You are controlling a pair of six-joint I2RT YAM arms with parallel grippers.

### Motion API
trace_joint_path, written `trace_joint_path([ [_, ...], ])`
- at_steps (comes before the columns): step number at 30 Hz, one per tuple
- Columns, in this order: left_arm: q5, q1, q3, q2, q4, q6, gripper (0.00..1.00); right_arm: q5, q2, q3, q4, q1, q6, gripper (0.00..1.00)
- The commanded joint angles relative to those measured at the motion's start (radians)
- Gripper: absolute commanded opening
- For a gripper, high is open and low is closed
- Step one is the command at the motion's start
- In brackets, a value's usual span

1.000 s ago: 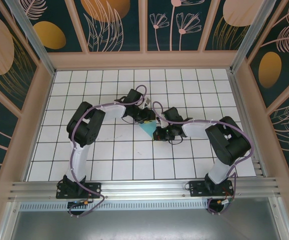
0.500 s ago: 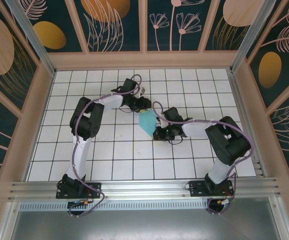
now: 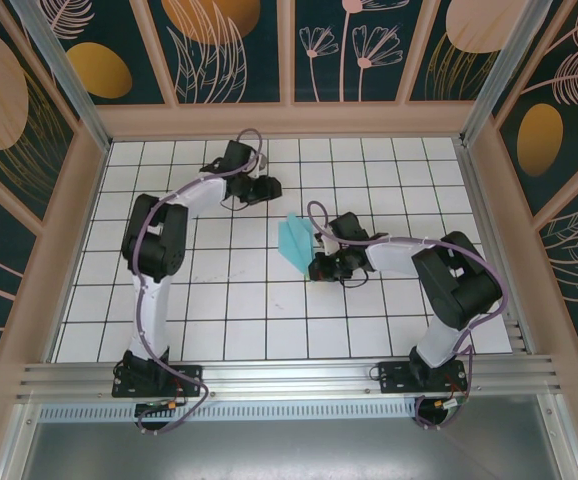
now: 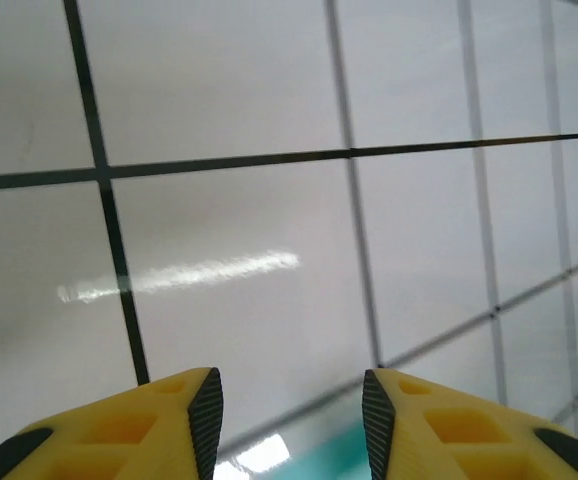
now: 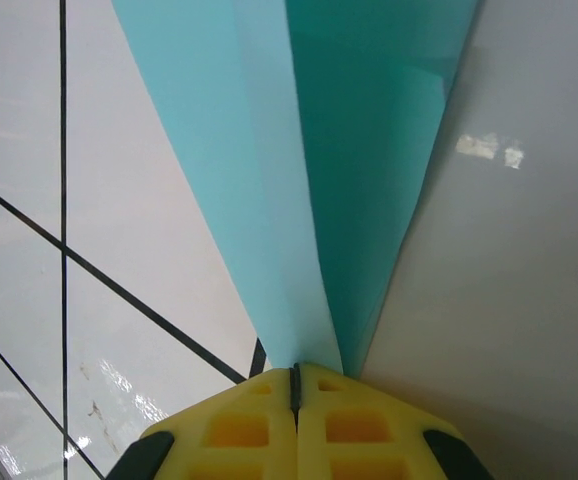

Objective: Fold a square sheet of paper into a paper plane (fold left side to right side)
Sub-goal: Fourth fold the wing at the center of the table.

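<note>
The light-turquoise sheet of paper lies mid-table, folded into a narrow pointed shape with its tip toward the near right. My right gripper is shut on that tip. In the right wrist view the creased paper fans out from the closed jaws of my right gripper. My left gripper is over bare tiles to the back left of the paper, apart from it. It is open with nothing between its fingers, and a strip of the paper shows at the bottom edge of its view.
The white grid table is walled by a wooden frame with patterned panels. A metal rail runs along the near edge at the arm bases.
My left gripper has drawn back from the paper toward the far left, opening wider. The paper it covered now lies in full view. The right gripper has stayed put.
</note>
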Motion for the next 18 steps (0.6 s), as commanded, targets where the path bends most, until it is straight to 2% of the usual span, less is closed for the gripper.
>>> trace_joint_path([
  [1,0.043,-0.021,-0.108,-0.147,0.071,0.008,0.42,0.060,0.046,-0.021,-0.193,-0.011,-0.056,0.07],
  [2,0.052,-0.032,-0.139,-0.170,0.078,0.010,0.42,0.059,0.045,-0.022,-0.192,-0.042,-0.057,0.07],
  [5,0.115,-0.082,-0.205,-0.187,0.116,-0.005,0.41,0.050,0.048,-0.022,-0.182,-0.043,-0.051,0.07],
  [10,0.168,-0.154,-0.218,-0.122,0.169,-0.038,0.40,0.053,0.050,-0.022,-0.171,-0.041,-0.041,0.07],
  [18,0.177,-0.161,-0.159,0.007,0.167,-0.048,0.40,0.060,0.047,-0.022,-0.165,-0.041,-0.030,0.07],
])
